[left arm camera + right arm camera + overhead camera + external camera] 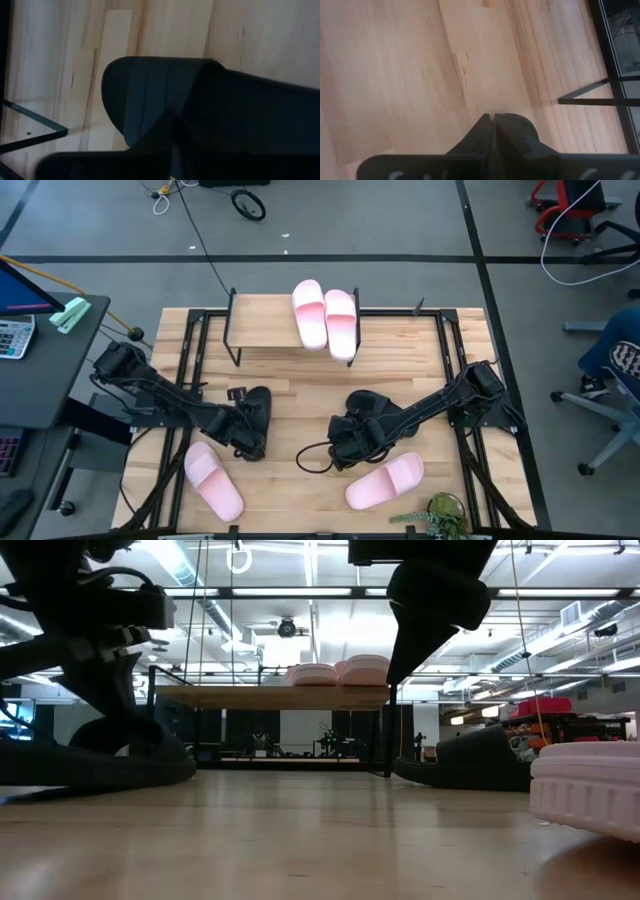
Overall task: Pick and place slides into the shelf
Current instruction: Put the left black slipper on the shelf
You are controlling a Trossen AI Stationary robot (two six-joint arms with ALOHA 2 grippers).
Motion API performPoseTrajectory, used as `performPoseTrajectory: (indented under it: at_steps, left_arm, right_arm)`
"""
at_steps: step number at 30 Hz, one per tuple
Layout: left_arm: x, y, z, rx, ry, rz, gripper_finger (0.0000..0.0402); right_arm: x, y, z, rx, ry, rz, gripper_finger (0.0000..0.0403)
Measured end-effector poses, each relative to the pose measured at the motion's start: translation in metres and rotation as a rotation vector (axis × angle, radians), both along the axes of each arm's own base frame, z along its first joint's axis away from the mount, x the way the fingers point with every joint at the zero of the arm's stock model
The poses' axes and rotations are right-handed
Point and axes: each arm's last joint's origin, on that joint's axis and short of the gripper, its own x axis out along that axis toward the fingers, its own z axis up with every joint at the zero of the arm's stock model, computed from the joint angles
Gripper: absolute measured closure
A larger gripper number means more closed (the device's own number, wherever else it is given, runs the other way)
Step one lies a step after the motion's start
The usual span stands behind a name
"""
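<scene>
Two pale pink slides point(326, 317) lie side by side on the top board of the shelf point(265, 330) at the table's far side; they also show in the low view point(340, 672). A black slide point(256, 418) lies on the table left of centre, and my left gripper point(243, 432) is right over it; the slide fills the left wrist view point(165, 95). A second black slide point(366, 406) lies right of centre, resting on its sole point(468, 762). My right gripper point(493, 125) is shut and empty over bare wood beside it. Two more pink slides point(212, 480) point(385, 482) lie near the front edge.
A small green plant point(442, 515) stands at the front right corner. A dark cable point(312, 462) loops out from my right gripper. A shelf leg point(592, 99) stands near my right gripper. A desk with a calculator point(14, 338) is left of the table.
</scene>
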Motion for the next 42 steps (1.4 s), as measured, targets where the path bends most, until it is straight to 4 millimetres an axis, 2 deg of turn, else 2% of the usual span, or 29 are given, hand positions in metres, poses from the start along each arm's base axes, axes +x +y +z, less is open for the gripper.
performPoseTrajectory:
  at_steps: [3, 8, 11, 15, 19, 22, 33, 37, 42]
  left_arm:
    - [0.006, -0.01, 0.01, -0.044, -0.067, 0.006, 0.0384]
    - [0.019, -0.036, 0.05, -0.093, -0.183, -0.088, 0.039]
    - [0.023, -0.044, 0.082, 0.027, -0.241, -0.163, 0.0391]
    - [0.023, -0.035, 0.119, 0.308, -0.28, -0.153, 0.0383]
    - [0.024, -0.009, 0.141, 0.475, -0.222, -0.081, 0.0392]
    - [0.029, 0.017, 0.146, 0.531, -0.133, -0.033, 0.0391]
    - [0.046, 0.131, 0.132, 0.631, 0.201, 0.147, 0.0392]
    - [0.052, 0.165, 0.124, 0.631, 0.278, 0.113, 0.0392]
    - [0.056, 0.2, 0.111, 0.57, 0.278, 0.046, 0.0392]
  right_arm:
    - [0.0, 0.0, 0.0, 0.0, 0.0, 0.0, 0.0375]
    - [0.0, 0.0, 0.0, 0.0, 0.0, 0.0, 0.0375]
    - [0.0, 0.0, 0.0, 0.005, -0.008, -0.012, 0.0375]
    - [0.0, 0.0, 0.0, 0.007, -0.01, -0.014, 0.0374]
    - [0.002, -0.002, 0.0, 0.01, -0.019, -0.02, 0.0374]
    - [0.005, -0.007, 0.0, 0.011, -0.029, -0.031, 0.0375]
    - [0.008, -0.015, 0.001, 0.012, -0.04, -0.052, 0.0373]
    - [0.008, -0.015, 0.001, 0.012, -0.04, -0.052, 0.0373]
    - [0.009, -0.015, 0.001, 0.013, -0.04, -0.051, 0.0373]
